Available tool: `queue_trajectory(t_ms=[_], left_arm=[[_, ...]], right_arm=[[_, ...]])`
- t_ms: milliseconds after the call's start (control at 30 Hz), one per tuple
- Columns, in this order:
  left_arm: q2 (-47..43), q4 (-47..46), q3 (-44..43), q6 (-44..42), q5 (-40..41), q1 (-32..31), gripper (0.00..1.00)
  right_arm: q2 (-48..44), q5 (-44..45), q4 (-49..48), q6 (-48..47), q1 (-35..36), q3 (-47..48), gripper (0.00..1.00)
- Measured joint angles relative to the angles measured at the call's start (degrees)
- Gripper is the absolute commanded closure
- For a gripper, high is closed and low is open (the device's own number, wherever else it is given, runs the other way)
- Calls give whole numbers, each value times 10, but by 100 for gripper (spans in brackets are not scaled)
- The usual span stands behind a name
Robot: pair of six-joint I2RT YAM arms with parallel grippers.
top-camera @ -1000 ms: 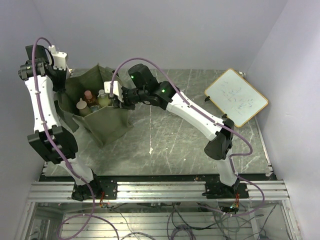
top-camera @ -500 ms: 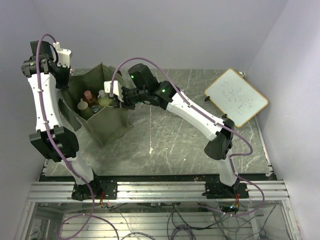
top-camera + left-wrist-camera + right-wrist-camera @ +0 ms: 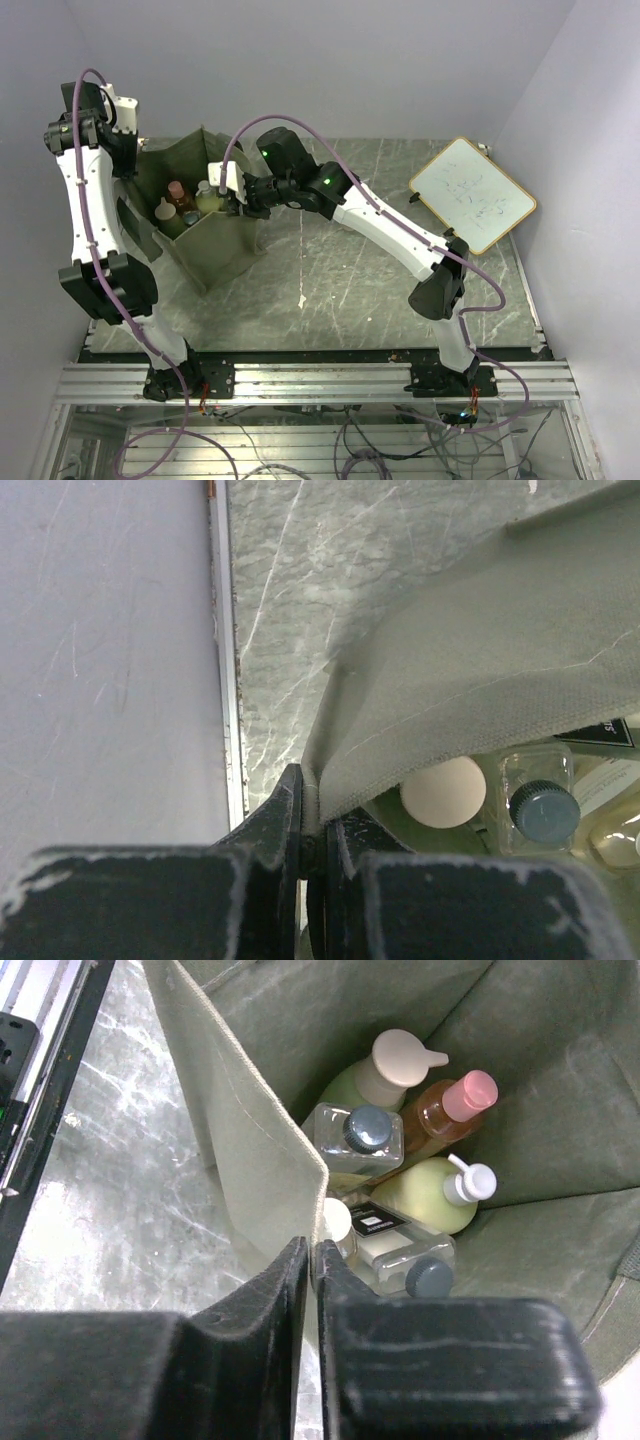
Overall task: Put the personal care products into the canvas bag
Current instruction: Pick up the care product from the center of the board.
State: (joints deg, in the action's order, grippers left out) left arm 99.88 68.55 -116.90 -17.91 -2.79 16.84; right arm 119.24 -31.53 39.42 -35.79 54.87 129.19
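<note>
The olive-green canvas bag point(image 3: 205, 245) stands upright at the table's left, its mouth held open. My left gripper point(image 3: 128, 158) is shut on the bag's left rim; the left wrist view shows its gripper point(image 3: 312, 802) pinching the fabric point(image 3: 480, 670). My right gripper point(image 3: 236, 200) is shut on the right rim, pinching the fabric edge point(image 3: 262, 1150) between its jaws point(image 3: 312, 1252). Inside the bag lie a cream-capped bottle point(image 3: 392, 1060), an orange bottle point(image 3: 440, 1110), a yellow-green bottle point(image 3: 425, 1195) and two clear square bottles with dark caps point(image 3: 355, 1135) point(image 3: 420, 1265). A white cap point(image 3: 336, 1220) shows beside them.
A wood-framed whiteboard point(image 3: 472, 194) lies at the table's far right. The left wall and the table's metal edge strip point(image 3: 225, 680) run close beside the left gripper. The arm bases are at the near edge.
My left arm has lifted and shifted slightly right with the bag's rim. The right arm has stayed in place.
</note>
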Motion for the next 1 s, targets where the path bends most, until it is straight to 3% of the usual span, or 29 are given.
queue_trajectory(t_ms=[333,400,600,833,1000], left_arm=[[-45,-87,70,17,9,0,43],[-62,-110,72,24,9,0,35],[-108,-163,76,49,10,-1,19],[-128,-183,76,70,10,-31,8],[-148,-193,83,78,11,-106,4]], right_arm=[[-4,2,-3,7,4,-8,60],[-10,6,-3,7,5,-14,51],[-41,21,-3,8,11,-23,35],[-92,51,-6,8,11,-42,33],[-128,74,-7,13,7,-78,33]])
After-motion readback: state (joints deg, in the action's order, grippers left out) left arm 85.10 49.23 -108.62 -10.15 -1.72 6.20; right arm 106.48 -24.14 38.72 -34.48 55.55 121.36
